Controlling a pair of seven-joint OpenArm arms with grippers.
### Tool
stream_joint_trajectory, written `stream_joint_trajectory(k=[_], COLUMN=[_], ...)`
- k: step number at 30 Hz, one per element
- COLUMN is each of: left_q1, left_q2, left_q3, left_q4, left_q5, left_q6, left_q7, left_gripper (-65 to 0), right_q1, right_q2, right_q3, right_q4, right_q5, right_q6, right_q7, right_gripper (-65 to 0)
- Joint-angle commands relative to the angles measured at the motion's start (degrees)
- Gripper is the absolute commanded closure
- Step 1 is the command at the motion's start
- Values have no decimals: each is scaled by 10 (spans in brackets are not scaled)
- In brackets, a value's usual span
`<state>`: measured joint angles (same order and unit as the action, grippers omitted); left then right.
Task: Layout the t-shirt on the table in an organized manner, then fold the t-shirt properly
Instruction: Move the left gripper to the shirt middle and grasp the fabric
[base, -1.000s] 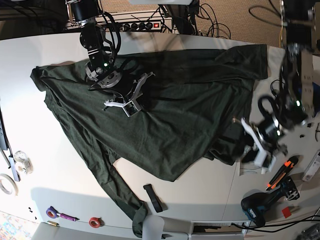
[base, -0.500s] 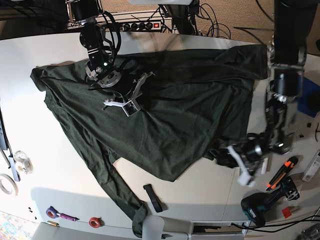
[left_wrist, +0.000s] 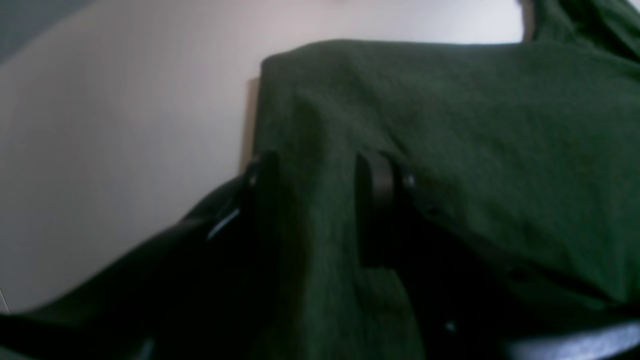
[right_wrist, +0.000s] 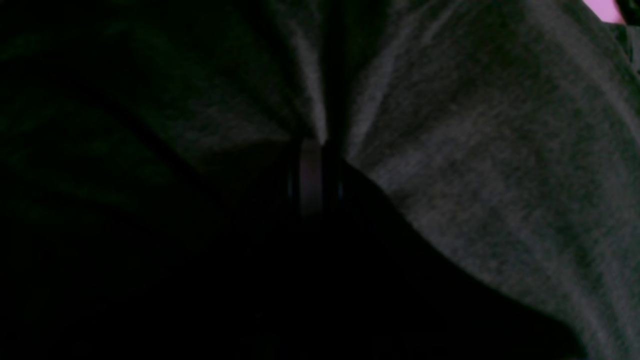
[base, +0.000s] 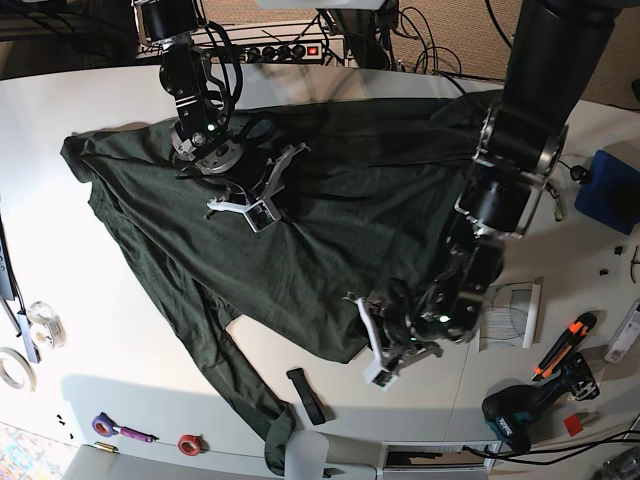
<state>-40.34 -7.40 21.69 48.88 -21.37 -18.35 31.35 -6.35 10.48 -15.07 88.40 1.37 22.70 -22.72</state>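
Observation:
A dark green t-shirt (base: 330, 230) lies spread and creased across the white table (base: 80, 260), one long sleeve trailing to the front edge. My right gripper (base: 258, 210) rests on the shirt's upper left part; in the right wrist view the t-shirt (right_wrist: 475, 150) is pinched into creases at the fingertip (right_wrist: 311, 175). My left gripper (base: 385, 352) sits at the shirt's lower hem, near the table's front. In the left wrist view a fold of the t-shirt (left_wrist: 450, 125) runs between the two dark fingers (left_wrist: 375, 210).
A black strap (base: 305, 395), a red tape roll (base: 188, 443) and a purple marker (base: 120, 430) lie near the front edge. Tape rolls (base: 40, 320) sit at the left. A drill (base: 520, 415), orange cutter (base: 560, 345), clear bag (base: 510, 315) and blue box (base: 610, 190) crowd the right.
My left arm has swept from the table's right side toward the centre front, coming down empty over the shirt's hem. The right arm has stayed still.

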Motion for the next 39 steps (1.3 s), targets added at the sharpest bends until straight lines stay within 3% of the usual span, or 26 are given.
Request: stream_joint_trajectory(k=[1,9,17,20,24,26,29,33,36,39], left_q1=[-31,-86,-78,-78,-81,-83,-82,-82,-81,-80], left_q2=[7,28,29,30,29,28,21,8,3,4], left_q3=[-1,-1,-1,-1,-1,-1,-1,-1,-1,-1], left_q4=[-5,-161,-183,-183,-182,-175,-141,-75,-25,6], left_q5=[0,4,2,-4,-26,-41,-56,-139,-217,-303], left_q6=[8,39,49,49,48,46,-11,-98,-172,-217], left_q7=[-19,-60,-63,-64,-71,-74,-66,-2,76,192], left_gripper=[-262,-259,-248,-192,0,0,0,0,0,0], right_q1=[-7,-6,-6,-6,-6,-6,-6,-6,-6,-6], right_q2=[5,5,5,5,5,5,5,5,5,5], right_q3=[0,0,0,0,0,0,0,0,0,0], right_q4=[0,0,0,0,0,0,0,0,0,0], right_q5=[-14,-14,-14,-14,-14,-14,-14,-14,-14,-14], right_q6=[4,4,4,4,4,4,4,4,4,4], right_q7=[-35,-30,-26,-26,-26,-25,-25,-25,-26,-26], right_gripper=[0,0,0,0,0,0,0,0,0,0])
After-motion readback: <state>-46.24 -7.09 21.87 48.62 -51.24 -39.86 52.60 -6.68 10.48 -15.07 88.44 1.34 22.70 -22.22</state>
